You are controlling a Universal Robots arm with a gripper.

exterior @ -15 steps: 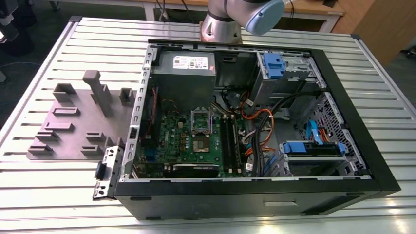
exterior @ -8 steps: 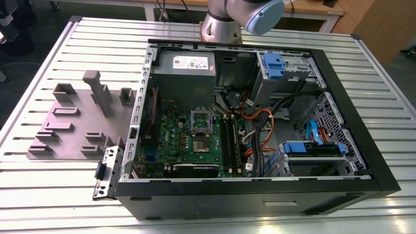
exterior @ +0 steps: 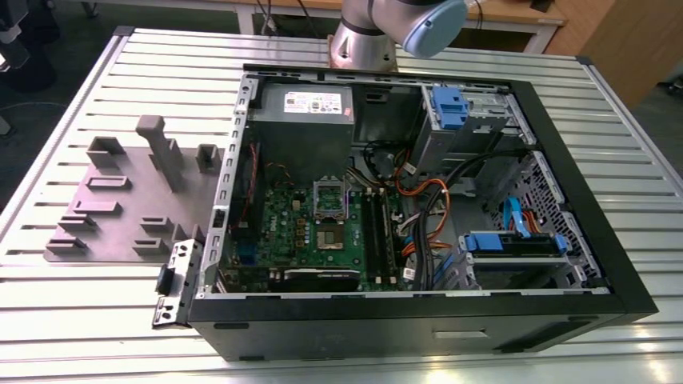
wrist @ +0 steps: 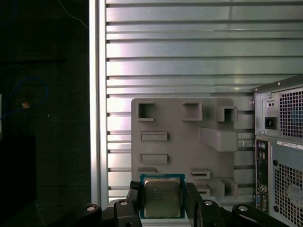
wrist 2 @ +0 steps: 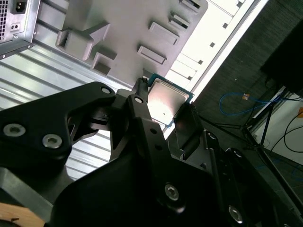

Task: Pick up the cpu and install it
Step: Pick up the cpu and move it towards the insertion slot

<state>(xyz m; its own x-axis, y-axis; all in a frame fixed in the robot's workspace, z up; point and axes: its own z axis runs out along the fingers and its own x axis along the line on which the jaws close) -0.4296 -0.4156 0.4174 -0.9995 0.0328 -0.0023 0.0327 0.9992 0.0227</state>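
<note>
In the exterior view, the black steel computer case [exterior: 597, 264] lies open on the ribbed aluminium table [exterior: 85, 320]. Inside it sits a green motherboard [exterior: 288, 232] with a rectangular silver socket frame [exterior: 329, 204] near its middle, and a grey metal power supply [exterior: 304, 120] with a white label at the far end. Orange and black cables [exterior: 421, 216] loop beside blue plastic brackets [exterior: 514, 244]. At the exterior view's left of the case lies a matt grey fixture plate [exterior: 107, 232] with blocky raised holders. My arm [exterior: 369, 36], brushed silver with a pale blue cap, rises behind the case.

In the second wrist view, my gripper [wrist 2: 163, 105] is closed narrowly on the cpu [wrist 2: 169, 97]. My black, bolted fingers [wrist 2: 142, 111] press against two opposite edges. The chip is flat and square, with a shiny silver lid that catches the light and a thin teal rim. It hangs above the edge of the grey plate, with the slatted table behind.

In the first wrist view, the cpu sits squarely between my two dark fingertips, its brushed metal face towards the camera. It is in front of the plate's nearer edge, and the case's perforated rear panel stands off to one side
</note>
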